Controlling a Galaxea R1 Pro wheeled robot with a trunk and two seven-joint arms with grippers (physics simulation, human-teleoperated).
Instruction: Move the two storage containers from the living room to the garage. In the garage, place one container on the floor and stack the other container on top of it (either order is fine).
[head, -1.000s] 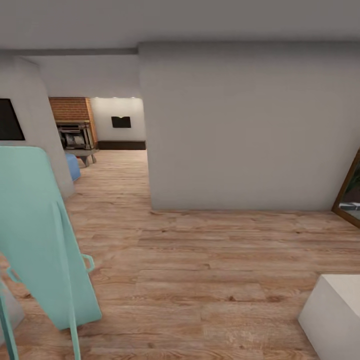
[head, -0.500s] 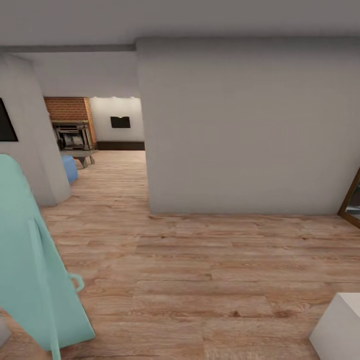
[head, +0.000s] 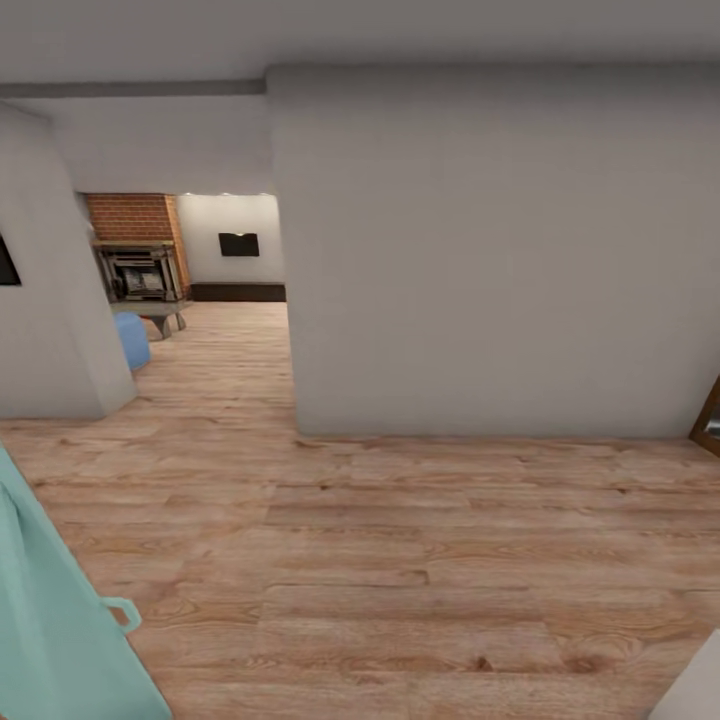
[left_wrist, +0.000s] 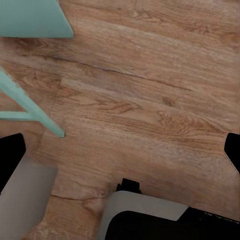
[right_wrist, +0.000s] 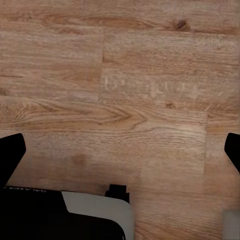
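The robot stands on wood-plank flooring (head: 400, 560) facing a grey wall (head: 490, 250); the brick fireplace (head: 135, 245) of the living room lies beyond the opening. Both grippers — left gripper (left_wrist: 120, 150), right gripper (right_wrist: 120, 150) — are spread wide and empty. No container appears, so fetching seems not yet begun.

No readable text, labels or numbers anywhere except a small brand label on the robot itself.

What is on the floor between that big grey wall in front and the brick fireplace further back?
In the head view, bare wood-plank floor runs through the opening from the grey wall towards the brick fireplace. A blue seat sits at the left edge.
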